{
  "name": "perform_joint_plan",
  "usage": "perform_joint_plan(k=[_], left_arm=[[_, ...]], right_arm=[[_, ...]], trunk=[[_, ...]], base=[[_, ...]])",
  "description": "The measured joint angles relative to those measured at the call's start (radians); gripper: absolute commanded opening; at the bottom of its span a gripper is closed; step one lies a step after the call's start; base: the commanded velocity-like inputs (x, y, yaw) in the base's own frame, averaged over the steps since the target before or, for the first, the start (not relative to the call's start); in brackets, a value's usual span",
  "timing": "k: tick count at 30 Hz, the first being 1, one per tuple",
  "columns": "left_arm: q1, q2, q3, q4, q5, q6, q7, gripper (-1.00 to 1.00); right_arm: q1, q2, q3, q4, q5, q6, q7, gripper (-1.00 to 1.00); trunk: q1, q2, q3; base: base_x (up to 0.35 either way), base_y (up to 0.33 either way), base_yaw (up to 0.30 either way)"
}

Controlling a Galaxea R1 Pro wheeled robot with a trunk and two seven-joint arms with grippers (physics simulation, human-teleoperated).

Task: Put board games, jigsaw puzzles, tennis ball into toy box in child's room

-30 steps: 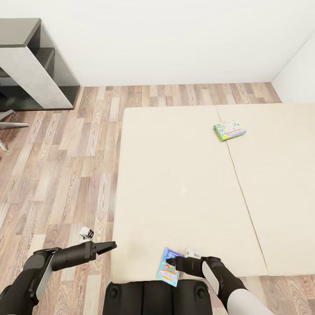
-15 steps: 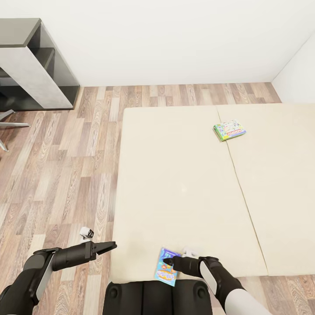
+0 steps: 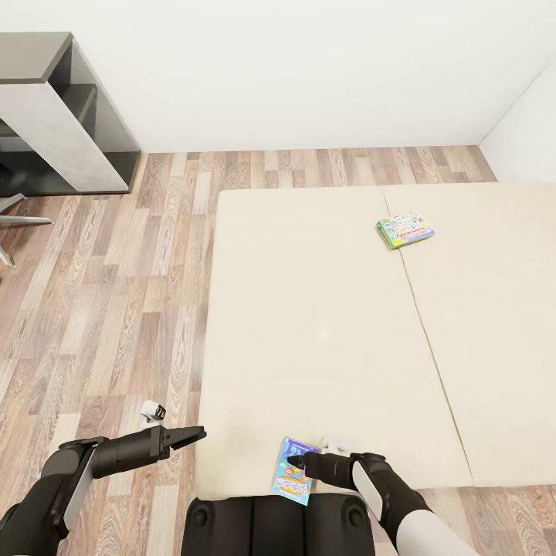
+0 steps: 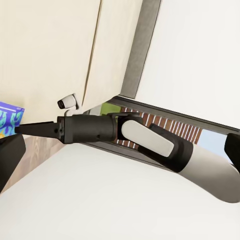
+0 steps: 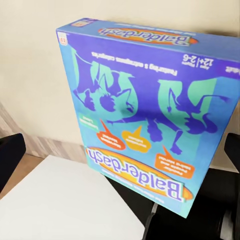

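The beige bed (image 3: 324, 324) holds two board games. A green-edged one (image 3: 405, 229) lies flat far up the mattress. A light blue "Balderdash" one (image 3: 293, 480) (image 5: 150, 115) sits at the near edge, partly over it. My right gripper (image 3: 298, 463) rests its tips on this box. Its two fingers (image 5: 11, 156) stand wide apart in the right wrist view, and the box's face lies between them, clear of that finger. My left gripper (image 3: 193, 435) hovers open over the wood floor, left of the bed and holding nothing. The left wrist view shows the right arm (image 4: 95, 129) reaching to the blue box (image 4: 9, 117).
A dark grey shelf unit with a pale panel (image 3: 62, 116) stands at the back left against the white wall. Wood-plank floor (image 3: 116, 293) runs along the bed's left side and far end. A chair leg (image 3: 15, 220) pokes in at the left edge.
My right gripper and the light blue box have shifted slightly left and toward the bed's near edge. The left arm and the green-edged box have not moved.
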Motion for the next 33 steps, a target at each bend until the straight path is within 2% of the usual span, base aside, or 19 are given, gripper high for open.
perform_joint_plan(k=[33], left_arm=[[0.000,-0.001,0.000,0.000,0.000,-0.001,0.000,1.00]], right_arm=[[0.000,-0.001,0.000,0.000,0.003,-0.002,-0.018,1.00]], trunk=[[0.000,0.000,0.000]], base=[[0.000,0.000,0.000]])
